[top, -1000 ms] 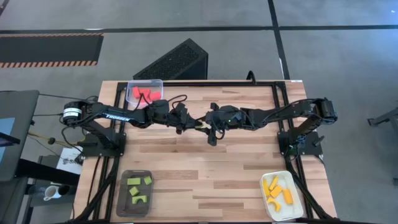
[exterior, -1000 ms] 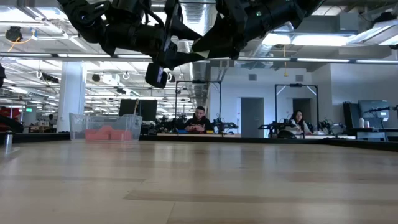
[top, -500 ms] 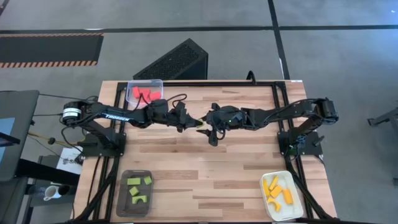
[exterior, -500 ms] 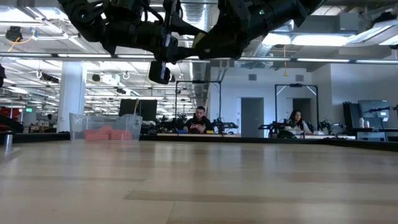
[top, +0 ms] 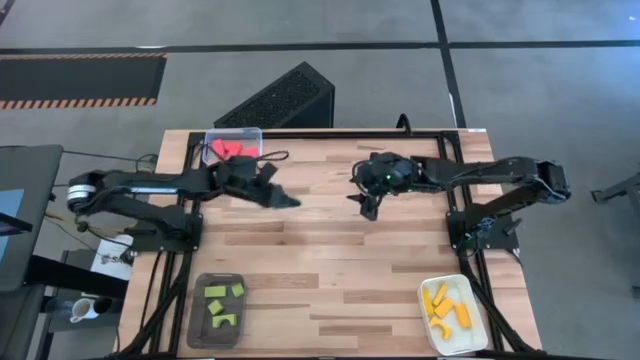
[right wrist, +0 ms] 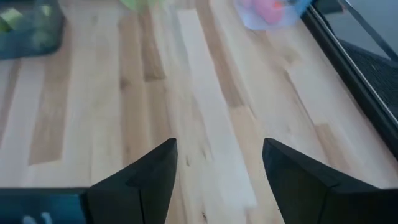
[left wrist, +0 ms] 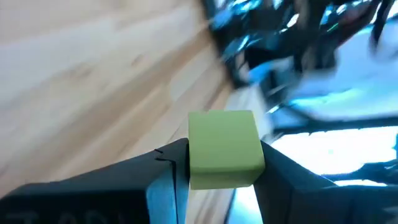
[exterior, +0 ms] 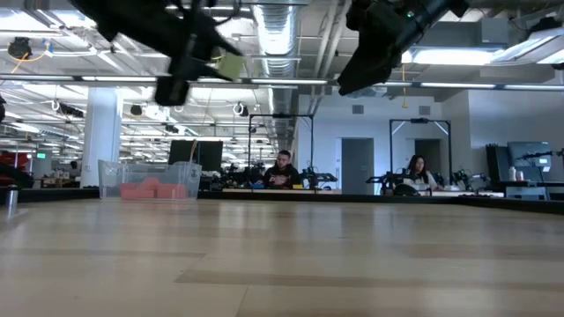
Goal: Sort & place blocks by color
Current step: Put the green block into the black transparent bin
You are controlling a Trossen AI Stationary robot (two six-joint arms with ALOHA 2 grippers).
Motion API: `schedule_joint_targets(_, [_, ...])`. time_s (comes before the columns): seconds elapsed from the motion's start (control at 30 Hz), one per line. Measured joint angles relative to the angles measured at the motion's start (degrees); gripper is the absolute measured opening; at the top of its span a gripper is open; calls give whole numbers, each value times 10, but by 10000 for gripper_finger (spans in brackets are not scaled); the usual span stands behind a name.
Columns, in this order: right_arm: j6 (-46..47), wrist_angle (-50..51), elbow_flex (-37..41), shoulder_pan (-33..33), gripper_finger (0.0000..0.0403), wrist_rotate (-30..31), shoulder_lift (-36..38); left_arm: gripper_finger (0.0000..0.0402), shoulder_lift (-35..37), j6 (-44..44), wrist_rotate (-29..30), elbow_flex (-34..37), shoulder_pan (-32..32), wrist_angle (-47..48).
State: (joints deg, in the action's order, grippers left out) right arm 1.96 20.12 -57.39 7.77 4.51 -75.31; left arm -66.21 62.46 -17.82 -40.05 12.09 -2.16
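Left wrist view showed the left tool (left wrist: 221,165) closed on a light green cube (left wrist: 224,149), its flat sides squeezed between the two fingers and one face turned toward the camera; being a cube, it had no clear long axis. Seen from above, that tool (top: 283,199) hung over the bench (top: 330,270) just in front of the clear tray (top: 232,134) with red blocks (top: 226,149) at the far left corner. The right tool (top: 367,207) hung apart from it over the far middle of the bench, fingers spread with nothing between them, as the right wrist view (right wrist: 214,165) made plain. A dark grey tray (top: 196,320) holding green blocks (top: 222,305) sat at the near left corner, and a white tray (top: 472,340) with yellow-orange blocks (top: 443,305) at the near right corner. Between the trays the bench's wood lay bare, giving wide room for moving, while a black frame (top: 445,150) ran along the far and side edges.
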Motion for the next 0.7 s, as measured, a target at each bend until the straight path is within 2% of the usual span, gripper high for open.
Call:
schedule_joint_targets(0.13, [0, 6, 0, 18, 257, 0, 8, 105, 89, -18, 52, 0, -73, 197])
schedule_joint_targets(0.27, [-7, -1, 0, 30, 257, 0, 5, 105, 140, 55, 109, 0, -214, 342])
schedule_joint_targets(0.37, [-10, -3, 1, 37, 258, 0, -3, 105, 146, 109, 134, 1, -340, 381])
schedule_joint_targets(0.5, [-24, -36, 0, 40, 258, -1, -16, 105, 125, 183, 142, 1, -491, 368])
schedule_joint_targets(0.6, [-41, -66, 0, 40, 258, -1, -21, 105, 94, 235, 165, 0, -571, 373])
schedule_joint_targets(0.7, [-53, -86, 0, 40, 258, -2, -29, 105, 50, 254, 173, 1, -618, 376])
